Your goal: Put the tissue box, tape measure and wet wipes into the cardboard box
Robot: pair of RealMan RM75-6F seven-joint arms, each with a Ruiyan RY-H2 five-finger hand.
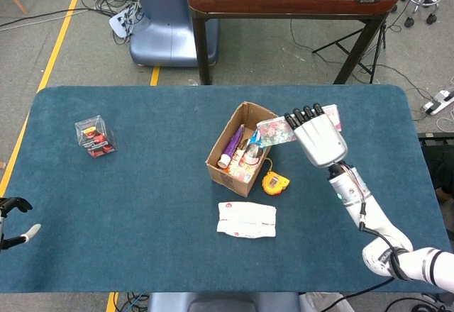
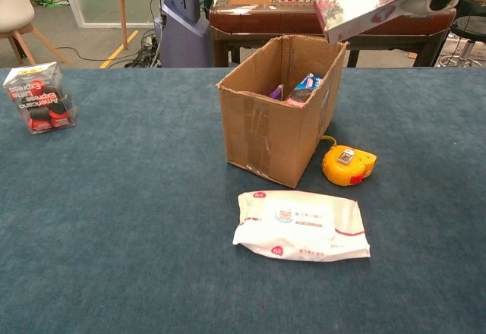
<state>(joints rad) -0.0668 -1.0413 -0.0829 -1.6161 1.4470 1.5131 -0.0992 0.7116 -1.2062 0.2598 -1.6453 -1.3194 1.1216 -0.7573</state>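
Your right hand (image 1: 319, 137) held the tissue box (image 1: 284, 128) in the air, fingers wrapped over its top edge, with the near end of it reaching just over the right rim of the cardboard box (image 1: 241, 149). From the chest view the tissue box (image 2: 376, 0) sat tilted, its lower left corner dipping toward the opening of the cardboard box (image 2: 277, 106); I judge you held it that way so it could slide in end first. Your left hand (image 1: 15, 221) was at the bottom left edge of the table (image 1: 142, 184), well apart from everything, holding nothing with its fingers apart.

The cardboard box stood open at the top and already had things in it: a purple item, a blue packet and something small I could not make out. Room inside looked tight, which may be why the tissue box came in at an angle.

The tissue box was a long, flat carton with a pink floral print. The wet wipes (image 2: 301, 225) lay flat on the table just in front of the cardboard box, a soft white pack with red trim, untouched. The tape measure (image 2: 348, 165) sat just beside the box's right corner, yellow with a dark face, also waiting. A clear plastic case (image 1: 94, 136) holding red items stood far off to the left.
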